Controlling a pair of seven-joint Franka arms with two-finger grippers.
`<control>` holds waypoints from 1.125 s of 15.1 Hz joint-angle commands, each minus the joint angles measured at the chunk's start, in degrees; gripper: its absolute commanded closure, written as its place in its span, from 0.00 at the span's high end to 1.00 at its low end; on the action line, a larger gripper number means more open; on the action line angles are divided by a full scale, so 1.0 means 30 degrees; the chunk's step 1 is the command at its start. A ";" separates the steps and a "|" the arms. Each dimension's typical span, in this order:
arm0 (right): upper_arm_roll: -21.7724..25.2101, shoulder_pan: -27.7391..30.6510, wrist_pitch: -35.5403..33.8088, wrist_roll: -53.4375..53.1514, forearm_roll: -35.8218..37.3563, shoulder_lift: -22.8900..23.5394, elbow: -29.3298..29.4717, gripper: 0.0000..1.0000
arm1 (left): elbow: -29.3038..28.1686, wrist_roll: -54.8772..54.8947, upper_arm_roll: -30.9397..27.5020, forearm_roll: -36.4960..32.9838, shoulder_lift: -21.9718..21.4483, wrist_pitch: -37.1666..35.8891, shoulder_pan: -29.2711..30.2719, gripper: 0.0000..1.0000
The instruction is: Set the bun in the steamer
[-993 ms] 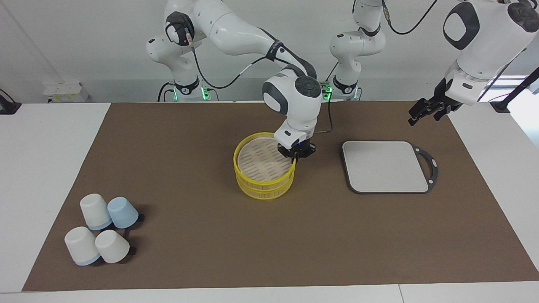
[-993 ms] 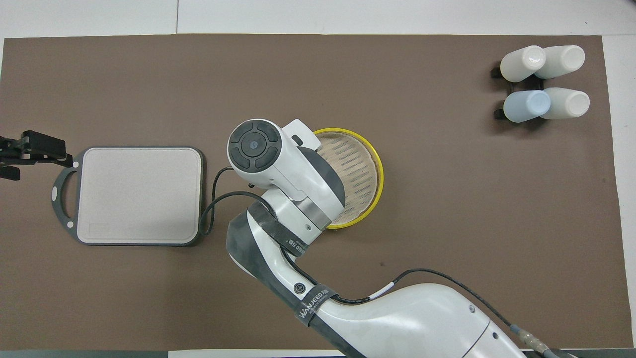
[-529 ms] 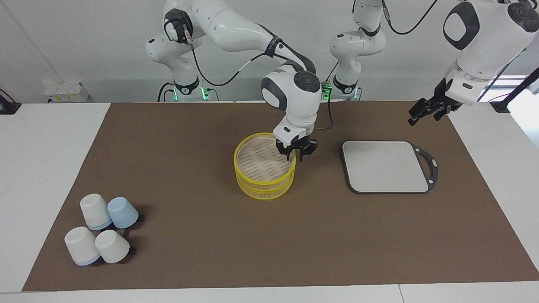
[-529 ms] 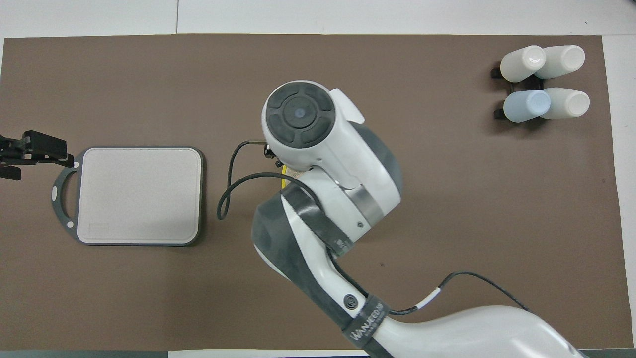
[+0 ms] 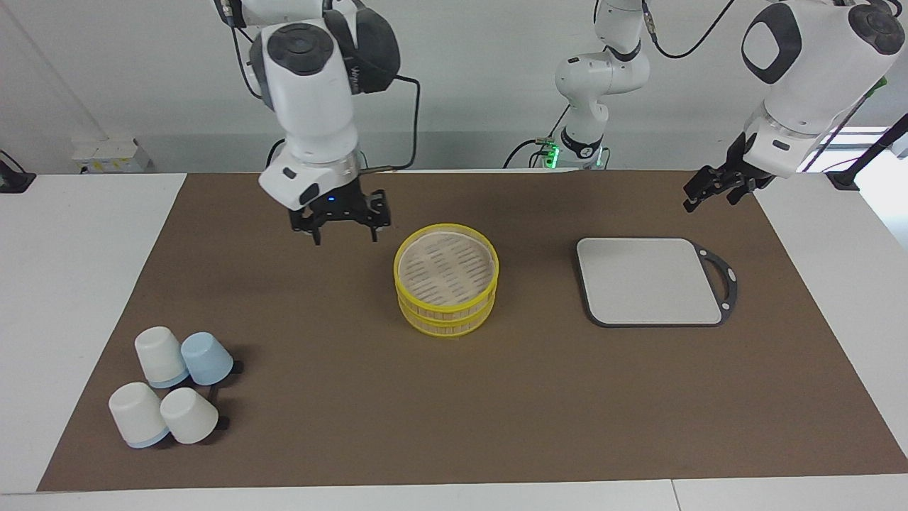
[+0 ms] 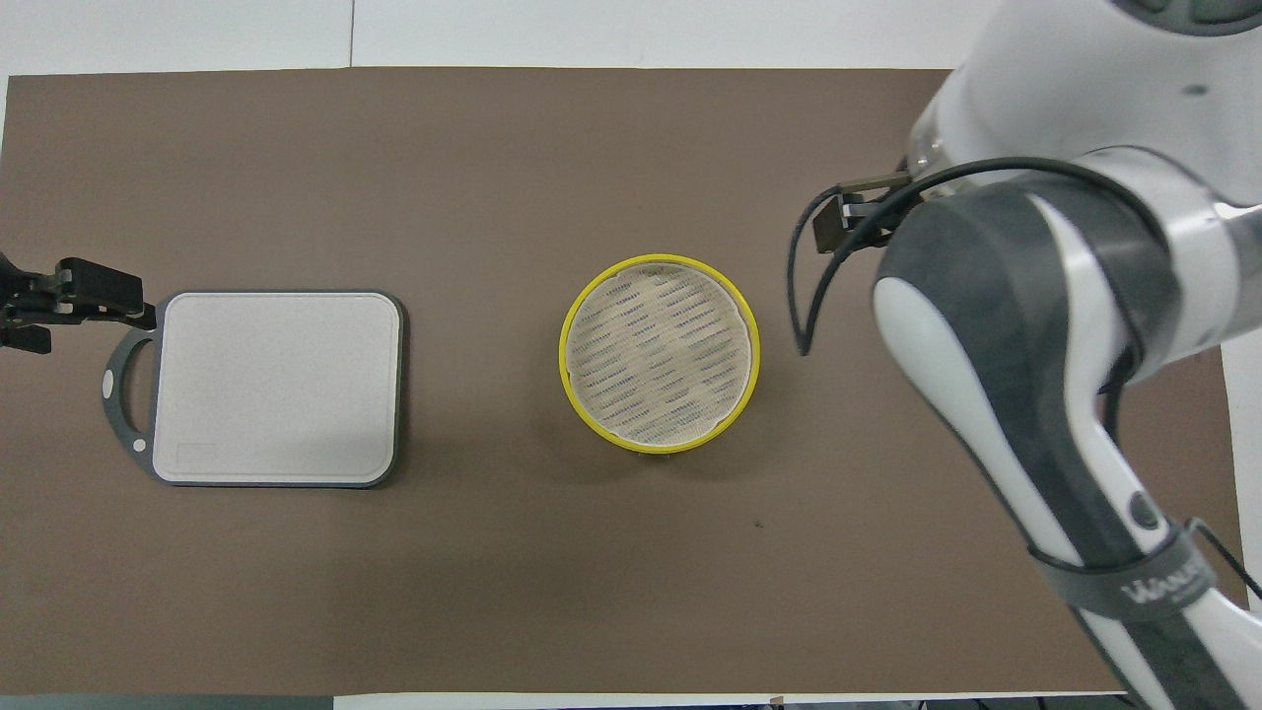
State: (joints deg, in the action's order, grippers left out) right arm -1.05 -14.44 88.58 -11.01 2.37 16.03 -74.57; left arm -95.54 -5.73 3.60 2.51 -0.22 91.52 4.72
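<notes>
The steamer stands mid-mat as two stacked yellow-rimmed tiers, with the slatted tan top level at its upper rim. No bun shows in either view; whatever lies inside is hidden. My right gripper hangs open and empty over bare mat, beside the steamer toward the right arm's end. In the overhead view the right arm covers that hand. My left gripper waits open and empty over the mat's edge by the grey board's handle.
A grey square board with a dark handle loop lies toward the left arm's end. Several upturned white and blue cups cluster at the mat's corner, farther from the robots, toward the right arm's end.
My right gripper was shut at the steamer's rim, then opened, rose and swung away toward the right arm's end. The steamer stays put. The left arm barely moved.
</notes>
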 commanded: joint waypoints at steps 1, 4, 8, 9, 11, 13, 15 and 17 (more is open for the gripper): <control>-0.0354 0.2286 -0.0143 0.2227 -0.0440 -0.1297 -0.1217 1.00 | -0.0086 0.0183 -0.0087 -0.0340 -0.0159 0.0343 -0.0225 1.00; -0.0325 0.4017 0.0119 0.3493 -0.0469 -0.2905 -0.3496 1.00 | -0.0028 0.0241 -0.0116 -0.0340 -0.0218 0.0402 -0.0167 1.00; -0.0296 0.5193 -0.0113 0.3612 -0.0469 -0.3814 -0.4495 1.00 | -0.0116 0.0183 -0.0116 -0.0340 -0.0277 0.0958 -0.0108 1.00; -0.0296 0.5165 0.0147 0.3583 -0.0469 -0.4486 -0.5399 1.00 | -0.0116 0.0212 -0.0116 -0.0340 -0.0277 0.0959 -0.0108 1.00; -0.0296 0.5252 0.1315 0.3554 -0.0469 -0.5369 -0.7012 1.00 | -0.0086 0.0242 -0.0116 -0.0340 -0.0277 0.0988 -0.0108 1.00; -0.0296 0.5660 0.2139 0.3612 -0.0818 -0.5868 -0.8158 1.00 | -0.0145 0.0242 -0.0116 -0.0340 -0.0306 0.1018 -0.0050 1.00; -0.0296 0.6099 0.2083 0.4106 -0.1201 -0.5870 -0.8162 1.00 | -0.0115 0.0242 -0.0116 -0.0340 -0.0306 0.1047 -0.0020 1.00; -0.0267 0.6480 0.2054 0.5102 -0.1202 -0.5870 -0.8133 1.00 | -0.0116 0.0212 -0.0116 -0.0340 -0.0306 0.1047 -0.0049 1.00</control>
State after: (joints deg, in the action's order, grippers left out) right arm -1.18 2.56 93.31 0.68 0.27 0.24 -96.53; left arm -95.33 -5.68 3.46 2.51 -0.24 93.84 4.76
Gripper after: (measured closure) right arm 0.000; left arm 0.000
